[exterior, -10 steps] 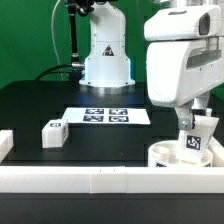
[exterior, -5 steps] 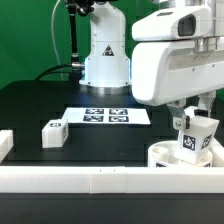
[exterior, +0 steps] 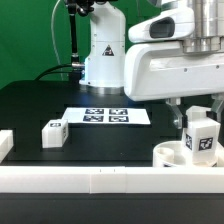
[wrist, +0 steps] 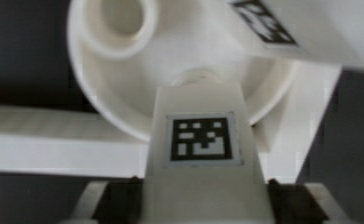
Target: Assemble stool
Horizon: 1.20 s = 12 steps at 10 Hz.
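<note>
The round white seat (exterior: 168, 154) lies at the exterior view's right, against the front rail. My gripper (exterior: 198, 118) is shut on a white tagged leg (exterior: 201, 139) that stands upright on the seat. In the wrist view the leg (wrist: 202, 130) runs from my fingers (wrist: 115, 200) to the seat (wrist: 143, 60), its tip at a socket. A tagged block stands beside it on the seat (wrist: 268, 25). Another leg (exterior: 53, 133) lies loose on the table at the exterior view's left.
The marker board (exterior: 105, 116) lies flat mid-table. A long white rail (exterior: 100, 178) runs along the front edge, with a white corner piece (exterior: 5, 143) at the left. The robot base (exterior: 104, 50) stands behind.
The arm has turned. The held leg has gone from tilted to upright and shifted slightly right on the seat.
</note>
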{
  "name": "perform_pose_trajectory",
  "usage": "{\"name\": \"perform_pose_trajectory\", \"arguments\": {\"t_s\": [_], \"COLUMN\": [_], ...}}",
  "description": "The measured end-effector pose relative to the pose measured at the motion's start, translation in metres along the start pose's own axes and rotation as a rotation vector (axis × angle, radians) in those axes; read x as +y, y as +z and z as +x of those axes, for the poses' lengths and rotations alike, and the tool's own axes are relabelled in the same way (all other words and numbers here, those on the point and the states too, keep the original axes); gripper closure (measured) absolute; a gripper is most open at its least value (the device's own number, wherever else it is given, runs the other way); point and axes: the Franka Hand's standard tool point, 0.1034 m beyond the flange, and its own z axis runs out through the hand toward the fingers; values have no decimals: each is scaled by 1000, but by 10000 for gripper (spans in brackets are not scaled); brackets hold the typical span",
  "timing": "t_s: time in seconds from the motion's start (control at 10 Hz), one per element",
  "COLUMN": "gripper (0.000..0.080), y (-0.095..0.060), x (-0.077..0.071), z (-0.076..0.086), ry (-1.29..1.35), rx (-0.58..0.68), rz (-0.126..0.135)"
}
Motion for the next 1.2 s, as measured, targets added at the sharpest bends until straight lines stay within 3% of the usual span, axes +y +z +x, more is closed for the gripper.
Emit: {"name": "perform_pose_trajectory", "arguments": {"t_s": [0.9, 1.2], "gripper": [461, 461], "y": [3, 3], "x": [-13, -14], "z": [-7, -7], "ry": [869, 1050], "rx": [-20, -31], "rz": [-15, 1]}}
